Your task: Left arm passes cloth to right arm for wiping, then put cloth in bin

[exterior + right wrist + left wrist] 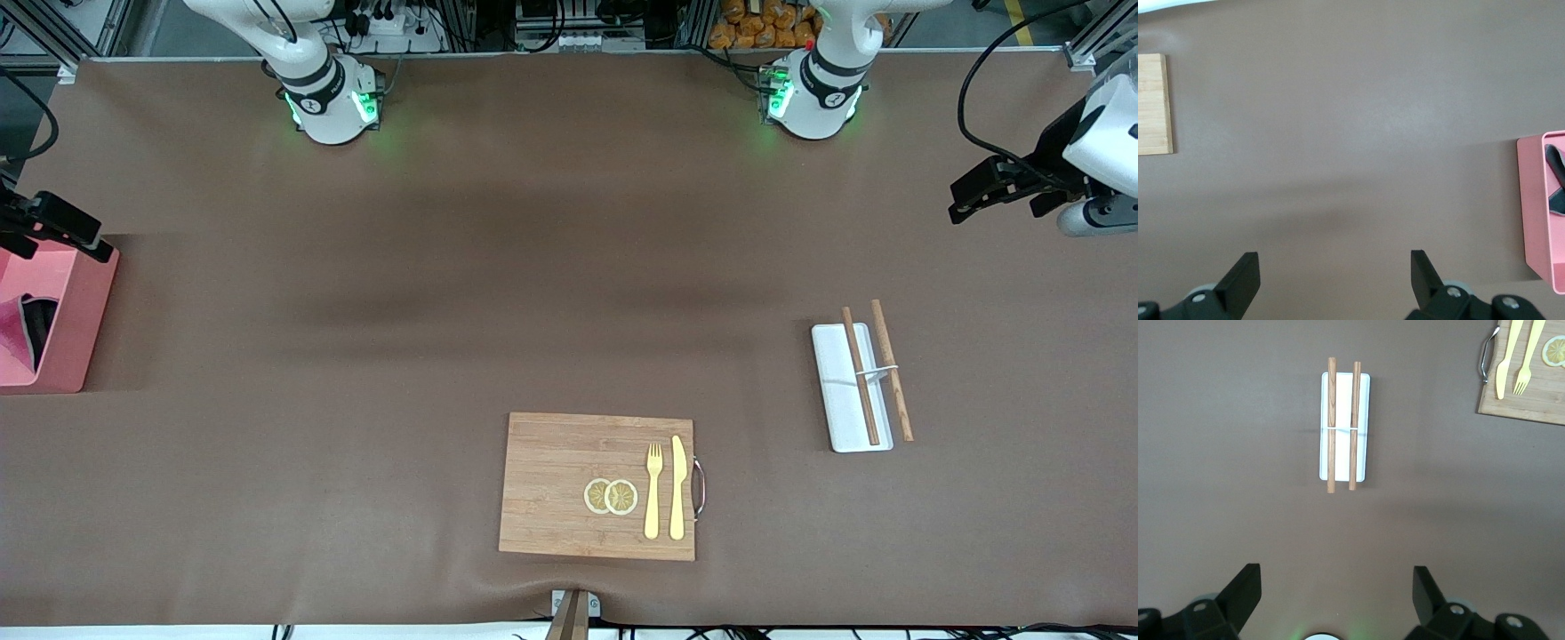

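You're looking at the bin [76, 329], a salmon-pink, smooth-walled rectangular box sitting at the right arm's end of the table, and the cloth [20, 336] is lying inside it, bunched against one wall, showing magenta-red with a fold of its dark grey side. Only part of the bin is showing in the front view, so you're not seeing how the rest of the cloth is lying.

Your right gripper [55, 227] is hanging high over the bare table beside the bin, and in its wrist view its fingers [1239, 273] are standing wide apart with nothing between them. Your left gripper [991, 188] is waiting up in the air over the bare table at the left arm's end, its fingers [1245, 590] also spread wide and carrying nothing.

Toward the left arm's end, a flat, narrow white tray [836, 391] is lying on the brown mat, with two slim wooden sticks [861, 378] resting across a small white bridge, one over the tray and one along its edge.

Nearer the front camera, a rectangular bamboo cutting board [569, 484] with a metal handle [700, 487] is carrying two round lemon slices [610, 496] touching each other, and beside them a pale yellow fork [653, 491] and knife [677, 487] lying parallel.
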